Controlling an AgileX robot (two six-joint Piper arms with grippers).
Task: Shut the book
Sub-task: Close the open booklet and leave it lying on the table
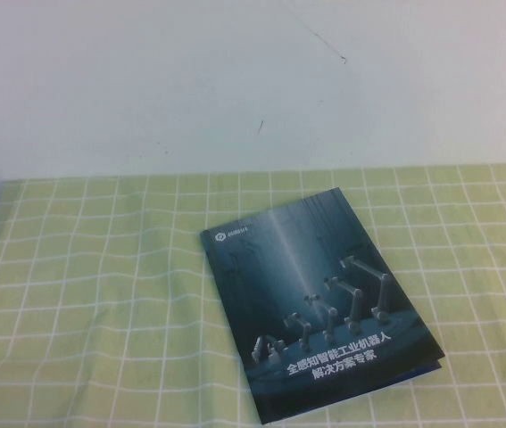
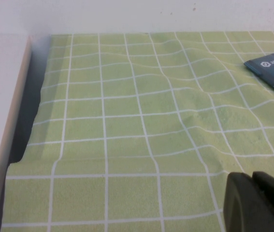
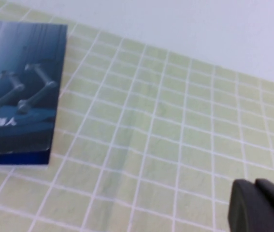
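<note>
With the book [image 1: 315, 308] lying shut near the worktop's front edge, I hold my left hand [image 2: 258, 202] and right hand [image 3: 260, 206] clear on either side; whether they are apart or together, I cannot tell.

We see a book [image 1: 319, 308] with a dark blue cover that pales to a teal glow in the middle. It is printed with a row of grey robot arms, white lettering beneath them and a small white logo at one corner. A brighter blue strip shows along one edge. The tablecloth [image 1: 92, 294] is light green, checked with thin white lines. The wall [image 1: 235, 80] is plain white with a few dark specks. The left gripper [image 2: 260, 203], over the cloth on the book's left, is black. The right gripper [image 3: 260, 205], over the cloth on its right, is black too.
</note>
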